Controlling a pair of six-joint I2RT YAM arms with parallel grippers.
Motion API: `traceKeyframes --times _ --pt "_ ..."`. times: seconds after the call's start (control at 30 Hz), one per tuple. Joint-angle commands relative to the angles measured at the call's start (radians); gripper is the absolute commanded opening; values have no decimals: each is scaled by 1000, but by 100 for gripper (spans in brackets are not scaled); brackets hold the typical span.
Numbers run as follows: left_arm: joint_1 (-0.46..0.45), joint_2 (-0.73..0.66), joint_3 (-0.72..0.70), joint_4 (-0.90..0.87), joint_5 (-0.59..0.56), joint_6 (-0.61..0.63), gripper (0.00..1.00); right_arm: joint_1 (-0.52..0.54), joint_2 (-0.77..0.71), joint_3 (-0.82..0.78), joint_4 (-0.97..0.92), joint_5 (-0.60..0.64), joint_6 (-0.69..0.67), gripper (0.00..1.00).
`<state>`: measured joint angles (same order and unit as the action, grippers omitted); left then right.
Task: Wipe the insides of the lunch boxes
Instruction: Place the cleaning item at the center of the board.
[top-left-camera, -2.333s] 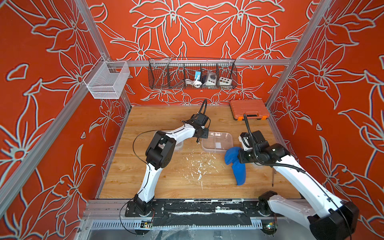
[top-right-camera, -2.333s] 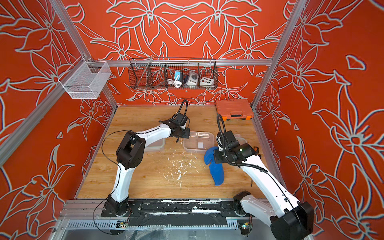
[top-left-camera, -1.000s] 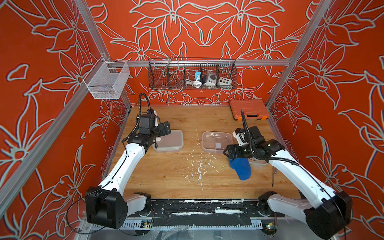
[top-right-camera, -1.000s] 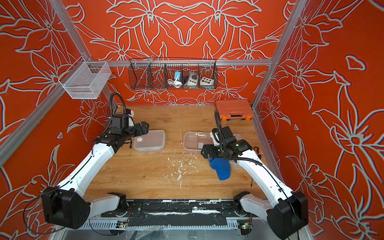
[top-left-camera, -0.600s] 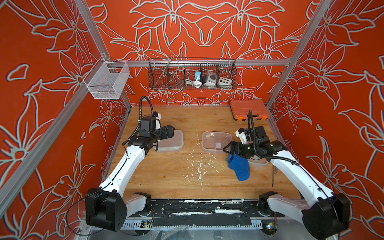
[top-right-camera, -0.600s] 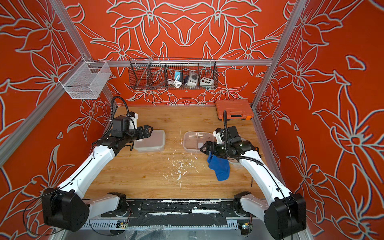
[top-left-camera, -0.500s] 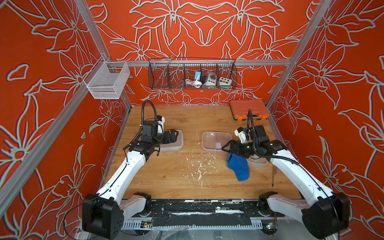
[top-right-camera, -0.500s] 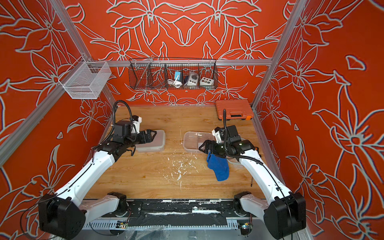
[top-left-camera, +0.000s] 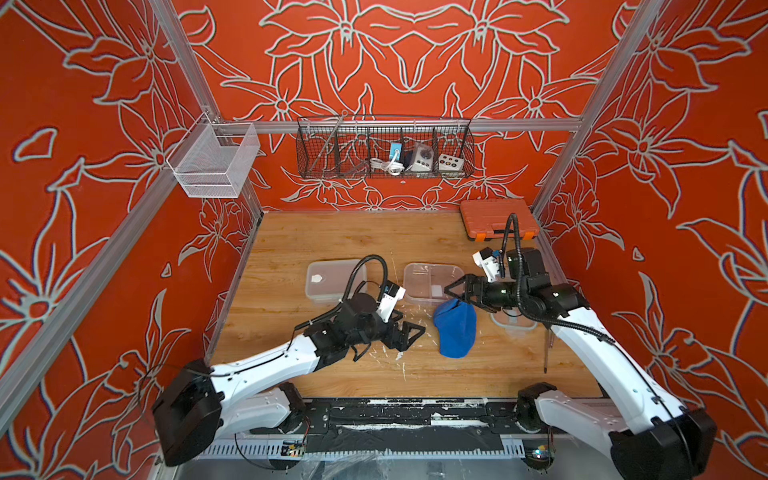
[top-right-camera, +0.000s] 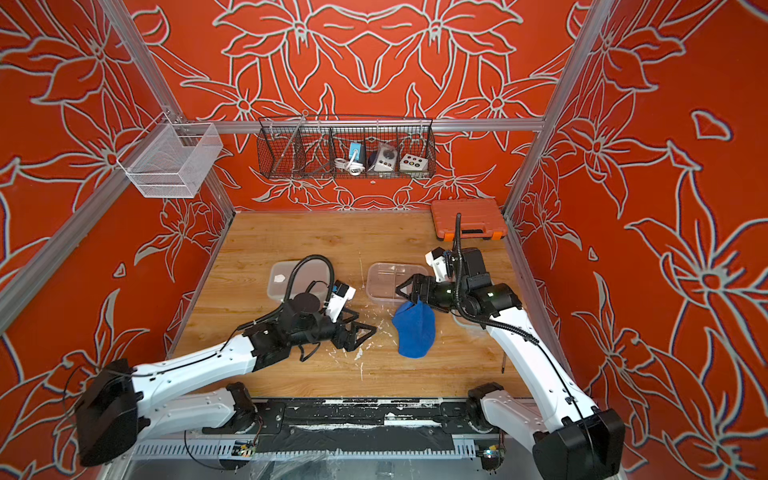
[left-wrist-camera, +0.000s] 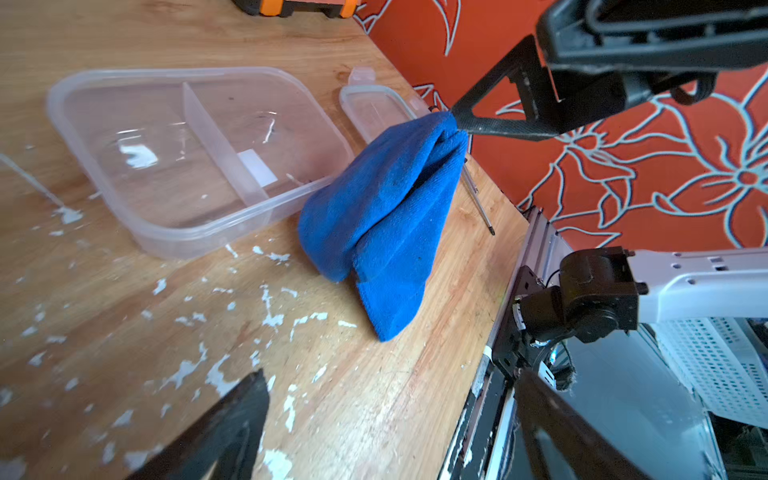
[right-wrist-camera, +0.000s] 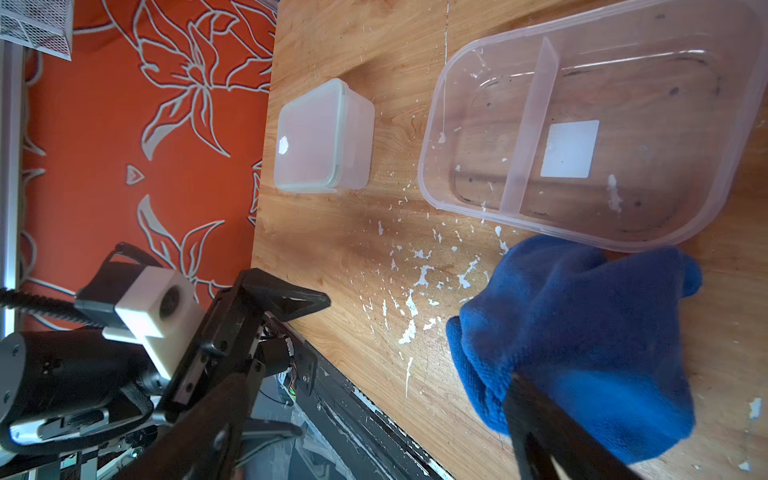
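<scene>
Wooden table (top-left-camera: 332, 237) | divided lunch box (top-left-camera: 428, 278) just beside right gripper (top-left-camera: 455, 293)

- The closed lunch box (top-left-camera: 336, 277) stands on the table (top-left-camera: 332, 237), left of the middle; the divided lunch box (top-left-camera: 432, 279) stands to its right, apart from it;
- The cloth (top-left-camera: 455, 328) lies before the divided lunch box, just beside its front right corner; its raised end touches one finger of the right gripper (top-left-camera: 452, 294);
- The loose lid (top-left-camera: 509, 328) lies right of the cloth, partly under the right arm; the screwdriver (top-left-camera: 547, 353) lies before the lid, near the right edge of the table;
- The tool case (top-left-camera: 496, 218) lies in the back right corner;
- The left gripper (top-left-camera: 411, 337) is left of the cloth, before the gap between the two boxes, apart from them;
- The wire basket (top-left-camera: 384, 147) hangs on the back wall; the mesh basket (top-left-camera: 212, 162) hangs on the left wall.
</scene>
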<state>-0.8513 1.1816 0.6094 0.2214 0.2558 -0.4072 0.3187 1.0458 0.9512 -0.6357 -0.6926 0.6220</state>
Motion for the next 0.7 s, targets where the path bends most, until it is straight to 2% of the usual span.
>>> traceKeyframes --times 0.0,0.17,0.37,0.47,0.57,0.6,0.67 --pt "-56 113 43 174 -39 -13 88 -2 -25 -18 14 -15 29 97" --pt "-150 284 152 221 -172 2 87 -3 -47 -33 11 -19 36 97" --pt "-166 401 192 332 -170 -44 89 -3 -73 -46 27 -22 64 97" --pt "-170 470 243 315 -211 -65 85 -3 -95 -57 37 -27 86 97" --pt "-170 532 280 354 -179 -81 76 -3 -122 -56 37 -30 103 97" --pt "-172 549 295 365 -168 -85 70 -3 -131 -54 35 -31 104 97" --pt "-175 578 319 368 -155 -94 49 -3 -140 -48 14 -29 97 96"
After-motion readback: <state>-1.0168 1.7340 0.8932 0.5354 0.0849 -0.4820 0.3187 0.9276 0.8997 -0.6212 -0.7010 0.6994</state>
